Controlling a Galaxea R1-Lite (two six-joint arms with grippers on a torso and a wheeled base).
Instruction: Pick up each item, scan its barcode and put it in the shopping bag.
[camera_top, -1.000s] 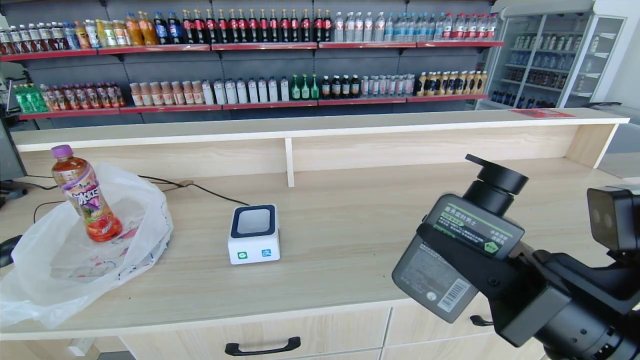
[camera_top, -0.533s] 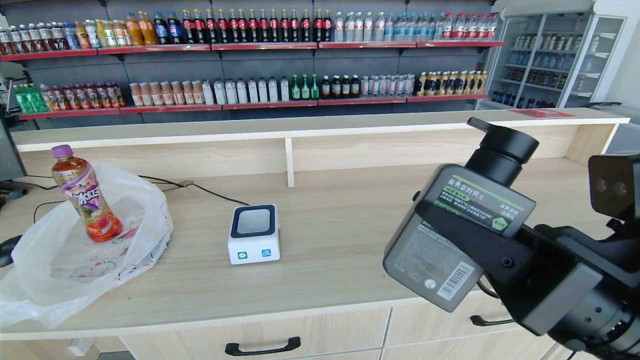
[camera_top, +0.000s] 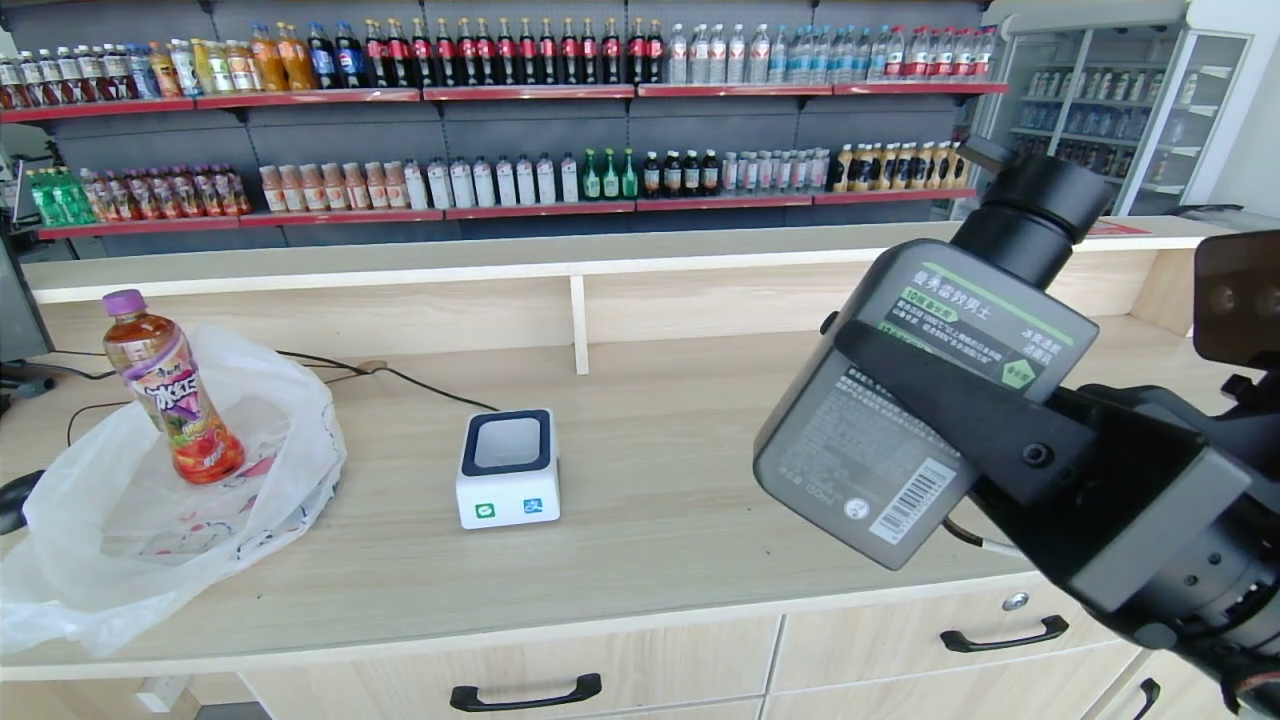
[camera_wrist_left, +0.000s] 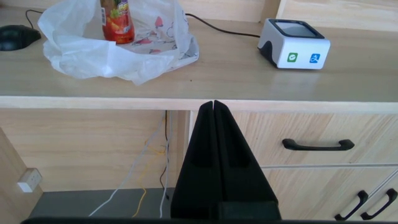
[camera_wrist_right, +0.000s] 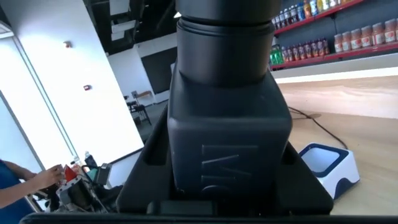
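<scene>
Below the front edge of the counter (camera_top: 660, 560) the left gripper (camera_wrist_left: 213, 115) hangs closed and empty, above its right front corner the right gripper (camera_top: 900, 375) clamps a tilted dark grey bottle (camera_top: 850, 450), and farther in sit the scanner (camera_top: 508, 467), mid-counter, and the shopping bag (camera_top: 90, 560) with a tea bottle (camera_top: 170, 390) at the left edge.

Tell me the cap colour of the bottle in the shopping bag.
Purple cap, clearest in the head view.
</scene>
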